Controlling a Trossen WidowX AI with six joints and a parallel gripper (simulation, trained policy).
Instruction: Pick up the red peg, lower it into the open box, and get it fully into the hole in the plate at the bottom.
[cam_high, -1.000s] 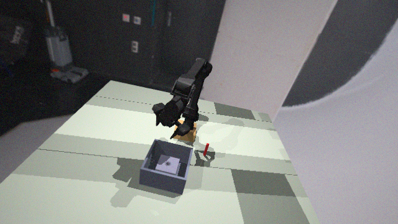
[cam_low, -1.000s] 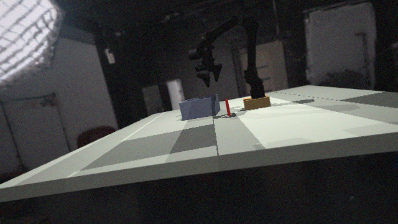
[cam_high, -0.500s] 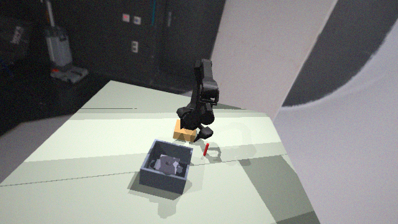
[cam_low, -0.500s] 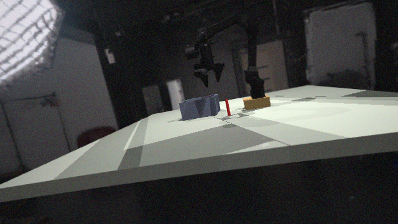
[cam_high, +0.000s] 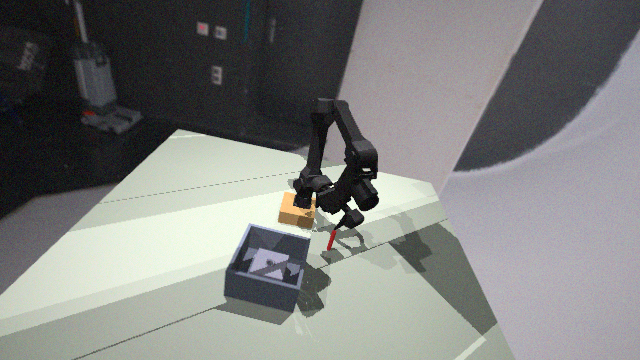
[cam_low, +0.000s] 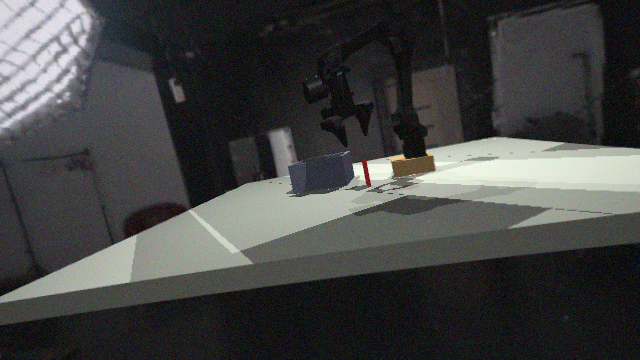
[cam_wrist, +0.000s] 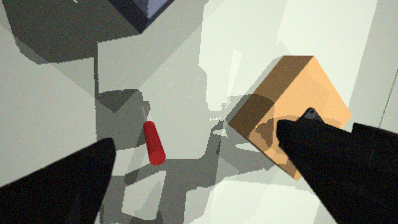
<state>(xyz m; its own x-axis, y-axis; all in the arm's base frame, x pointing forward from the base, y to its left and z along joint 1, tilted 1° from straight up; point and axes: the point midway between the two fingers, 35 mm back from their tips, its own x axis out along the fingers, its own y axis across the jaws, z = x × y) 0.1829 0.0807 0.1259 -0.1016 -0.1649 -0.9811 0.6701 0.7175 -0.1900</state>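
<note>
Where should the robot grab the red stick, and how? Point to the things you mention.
Probably near its top, coming from above: the red stick (cam_high: 331, 240) (cam_low: 367, 173) (cam_wrist: 154, 143) is thin and stands upright, beside the box (cam_high: 263, 296) (cam_low: 321, 172), so the open gripper (cam_low: 356, 141) could straddle it.

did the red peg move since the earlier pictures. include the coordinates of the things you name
No. The red peg (cam_high: 331, 240) (cam_low: 366, 173) (cam_wrist: 154, 143) stands in the same spot beside the open box (cam_high: 262, 302) (cam_low: 322, 172) (cam_wrist: 141, 24).
</note>
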